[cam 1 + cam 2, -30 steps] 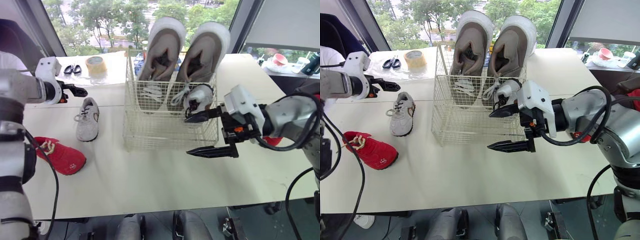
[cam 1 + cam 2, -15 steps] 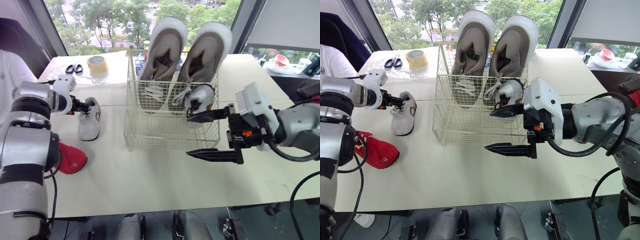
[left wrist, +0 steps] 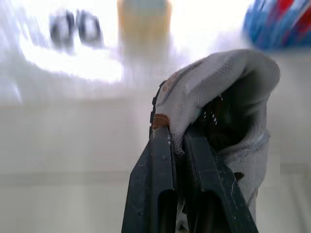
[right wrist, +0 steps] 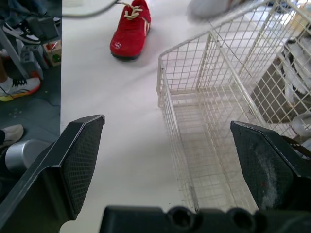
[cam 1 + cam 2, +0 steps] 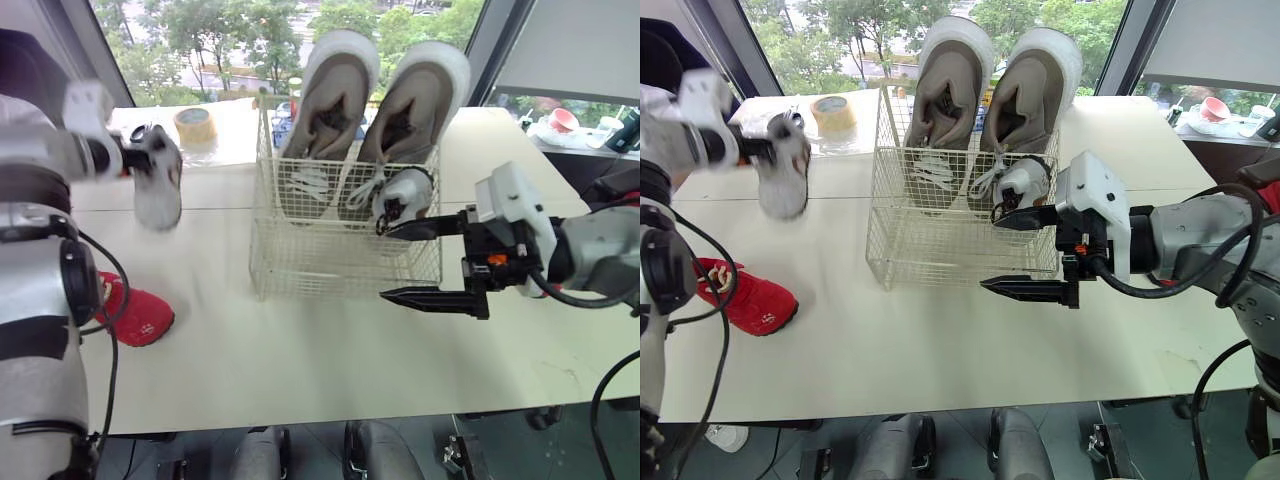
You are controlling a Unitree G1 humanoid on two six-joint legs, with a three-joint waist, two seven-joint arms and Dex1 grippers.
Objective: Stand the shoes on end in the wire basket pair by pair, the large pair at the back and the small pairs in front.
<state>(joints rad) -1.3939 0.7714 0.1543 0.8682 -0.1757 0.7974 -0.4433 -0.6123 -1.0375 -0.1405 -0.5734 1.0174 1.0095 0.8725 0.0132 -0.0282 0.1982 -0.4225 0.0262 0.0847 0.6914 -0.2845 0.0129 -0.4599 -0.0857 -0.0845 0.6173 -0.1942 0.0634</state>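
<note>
1. Basket [image 5: 340, 272]: set mid-table [image 5: 300, 360]. The large pair [image 5: 335, 110] is stood on end along its back. One small grey shoe [image 5: 405, 195] is stood at its front right.
2. Second grey shoe [image 5: 158, 185]: held up left of the basket and well apart from it. It is blurred in the head views.
3. Left gripper [image 3: 174, 132]: clenched on the second grey shoe. The wrist view alone shows the pinch, with both fingers closed on the collar edge and the shoe hanging beside them.
4. Right gripper [image 5: 388, 264]: released, fingers spread wide at the basket's front right. In its wrist view the basket's near corner is seen between them.
5. Red shoe [image 5: 135, 315]: lying on the table's left, also seen from the right wrist.
6. Tape [image 3: 144, 19]: at the far left, with blurred scissor handles [image 3: 75, 29] beside it in the left wrist view.
</note>
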